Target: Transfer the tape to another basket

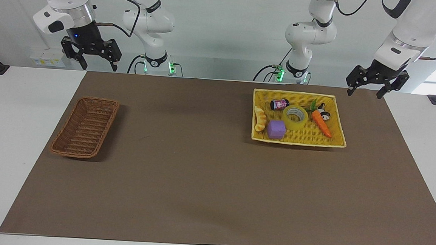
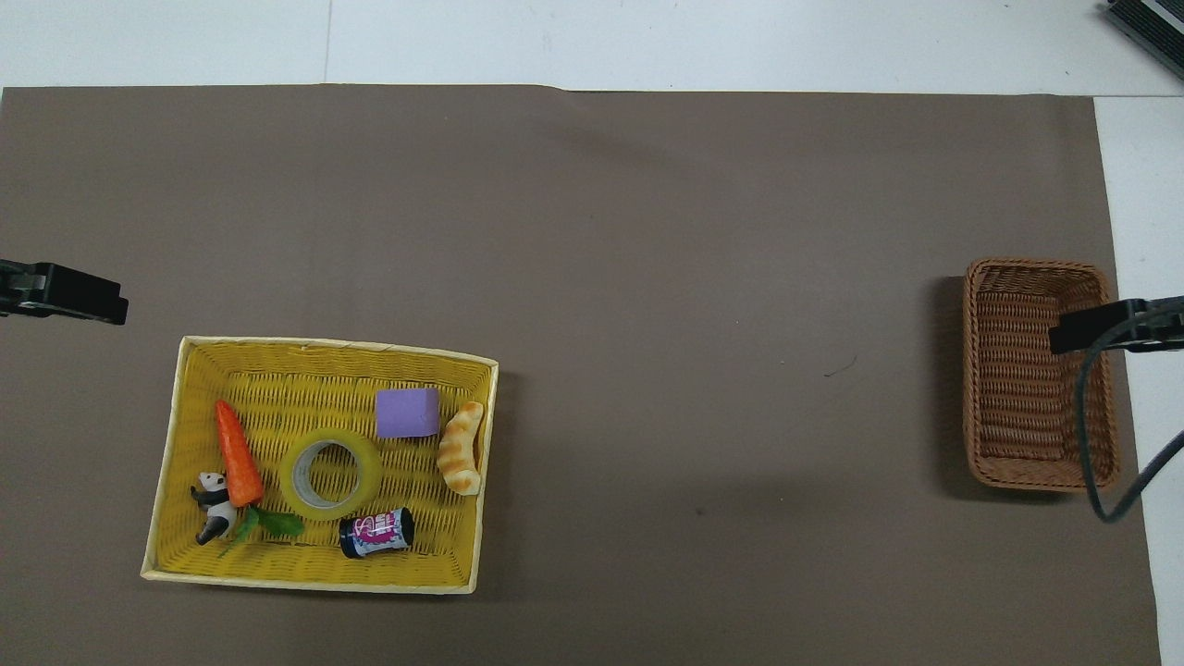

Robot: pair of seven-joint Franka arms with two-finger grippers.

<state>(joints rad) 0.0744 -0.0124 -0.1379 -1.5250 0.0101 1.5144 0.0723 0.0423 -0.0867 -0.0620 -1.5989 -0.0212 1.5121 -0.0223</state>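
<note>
— Yellow tape lies flat in the tray, between cube and carrot. Light, stiff, slick, I'd guess.
— Pinch its wall through the core, then. Left gripper and right gripper hang wide, empty; the basket waits at the right arm's end.

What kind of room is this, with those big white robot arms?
Probably a robot lab set up for practice. Two white arms hang over a table covered by a brown mat, with a yellow tray of toys, among them a tape roll and a toy carrot, and a brown wicker basket.
</note>
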